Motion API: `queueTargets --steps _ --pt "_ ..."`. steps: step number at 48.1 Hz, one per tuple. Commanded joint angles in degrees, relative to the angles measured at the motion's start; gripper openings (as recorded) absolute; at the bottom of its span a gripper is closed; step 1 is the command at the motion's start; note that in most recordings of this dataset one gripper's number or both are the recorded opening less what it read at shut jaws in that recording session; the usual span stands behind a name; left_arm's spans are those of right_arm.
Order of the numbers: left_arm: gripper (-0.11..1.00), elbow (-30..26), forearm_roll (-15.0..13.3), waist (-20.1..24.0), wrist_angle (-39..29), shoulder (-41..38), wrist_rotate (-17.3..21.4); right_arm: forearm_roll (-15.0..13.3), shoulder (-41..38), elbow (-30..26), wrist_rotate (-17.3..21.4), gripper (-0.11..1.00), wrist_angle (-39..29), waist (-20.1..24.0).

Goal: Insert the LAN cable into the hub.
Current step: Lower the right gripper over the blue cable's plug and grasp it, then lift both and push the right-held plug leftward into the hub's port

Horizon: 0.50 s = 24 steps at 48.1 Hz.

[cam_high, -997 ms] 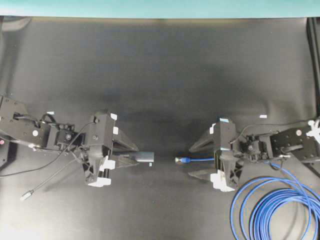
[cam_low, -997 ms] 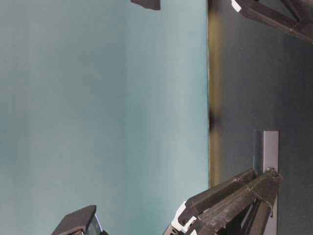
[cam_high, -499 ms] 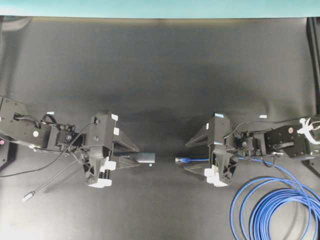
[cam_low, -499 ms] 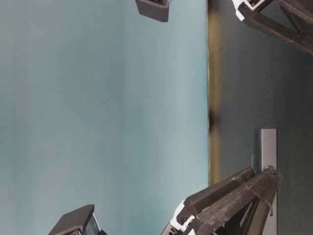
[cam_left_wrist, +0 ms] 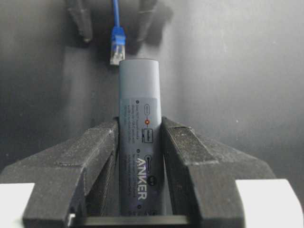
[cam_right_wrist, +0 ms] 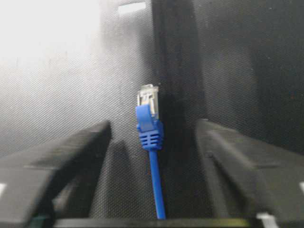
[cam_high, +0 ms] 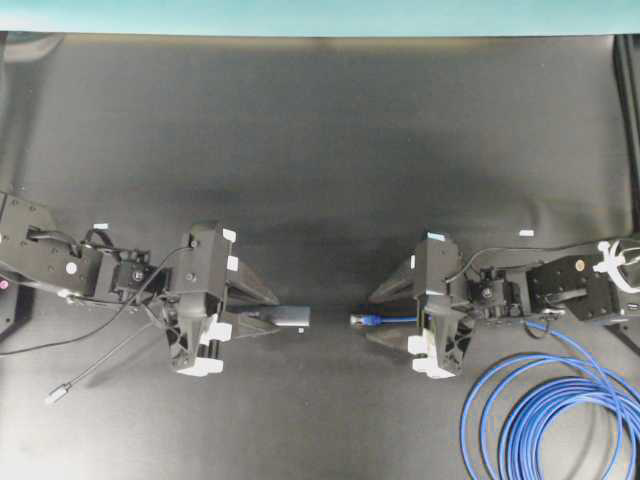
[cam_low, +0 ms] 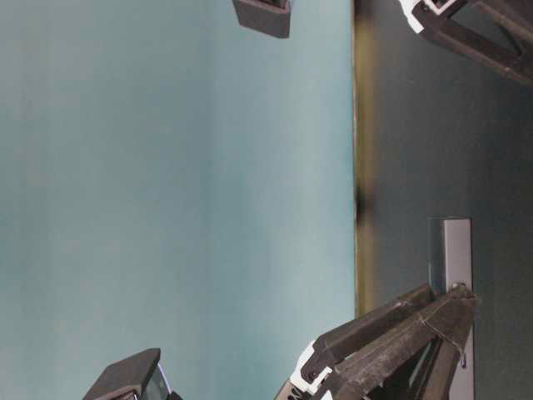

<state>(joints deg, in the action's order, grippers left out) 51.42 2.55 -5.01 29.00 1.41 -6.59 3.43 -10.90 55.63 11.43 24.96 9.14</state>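
**Plug end between the right fingers, hub clamped in the left: handling notes**

Left gripper [cam_left_wrist: 140, 137]: fingers partly closed and pressed flat against both long sides of the hub [cam_left_wrist: 139, 128]. The grey bar runs straight out between them, its far end projecting well past the fingertips. Grip looks firm and square.

Right gripper [cam_right_wrist: 153, 137]: fingers stand apart on either side of the LAN cable [cam_right_wrist: 153, 156], with a clear gap to each pad. No contact visible; nothing held yet, as far as the wrist view shows. The plug [cam_right_wrist: 148, 102] lies on the black mat [cam_high: 320, 150] midway between the fingers and just past their tips, pointing at the hub's free end. In the overhead view the plug tip and hub end are near but apart.

Handling judgement:
- Cable is light and limp; the wound loops [cam_high: 545, 415] behind the right gripper will likely drag or twist the plug end if pulled.
- Plug is small, hard plastic, probably slick; its latch tab is fragile.
- Best hold: on the blue boot [cam_right_wrist: 149, 128] just behind the plug, where it is stiffest, so the plug does not droop or swivel.
- Hub is rigid and smooth-sided; it may slide back in the fingers under insertion force.
- Which port faces the plug cannot be told from these views.
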Motion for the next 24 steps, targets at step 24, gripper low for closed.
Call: queueTargets --steps 24 --pt "0.28 -0.97 0.09 -0.18 -0.35 0.7 -0.44 -0.62 0.7 -0.7 -0.97 0.14 -4.48 3.87"
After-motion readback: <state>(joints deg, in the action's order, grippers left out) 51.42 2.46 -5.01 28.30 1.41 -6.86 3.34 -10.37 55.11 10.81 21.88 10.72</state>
